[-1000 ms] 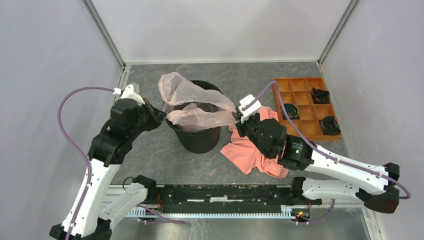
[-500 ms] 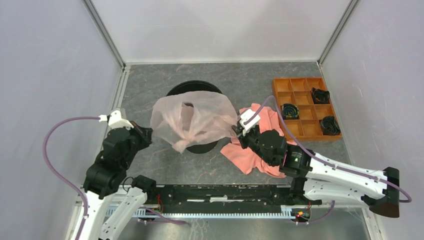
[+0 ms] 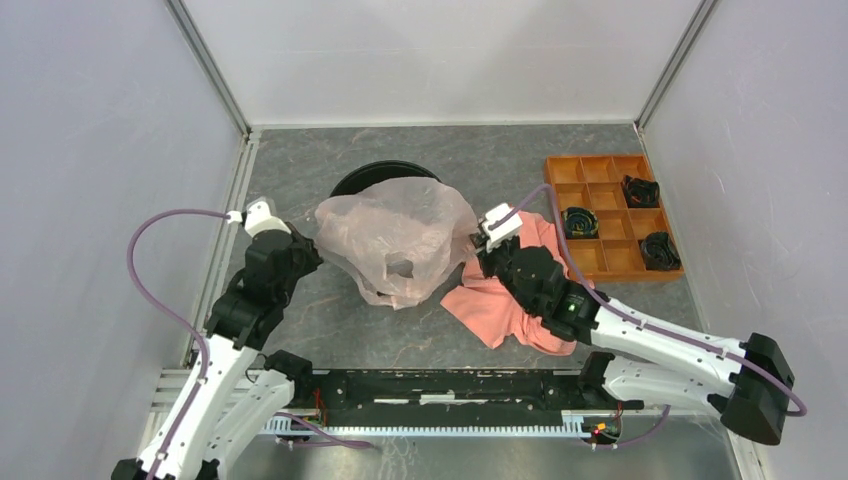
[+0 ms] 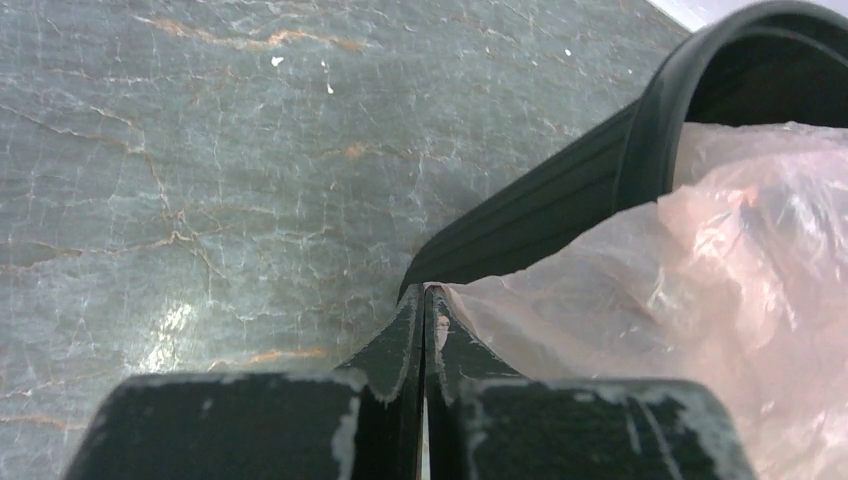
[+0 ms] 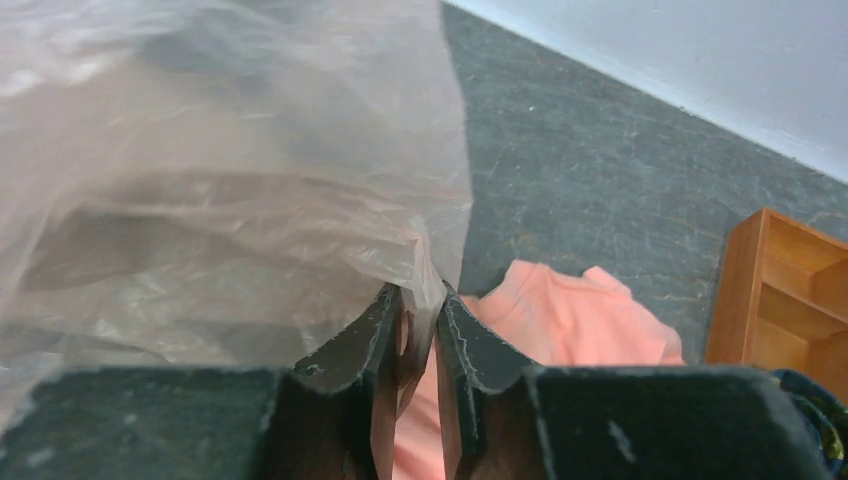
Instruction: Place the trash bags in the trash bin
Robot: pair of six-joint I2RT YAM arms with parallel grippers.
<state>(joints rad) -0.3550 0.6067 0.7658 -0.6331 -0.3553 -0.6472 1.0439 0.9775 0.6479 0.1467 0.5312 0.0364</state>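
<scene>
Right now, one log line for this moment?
bag: spread over bin, not inside | left hand: shut on bag edge | right hand: jaws slightly parted, bag edge between

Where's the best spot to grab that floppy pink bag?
Probably its thin edge, pinched from the sides: the trash bag lies spread over the trash bin, limp and crumpled, so its middle offers no firm hold. The left gripper pinches its left edge that way.
</scene>
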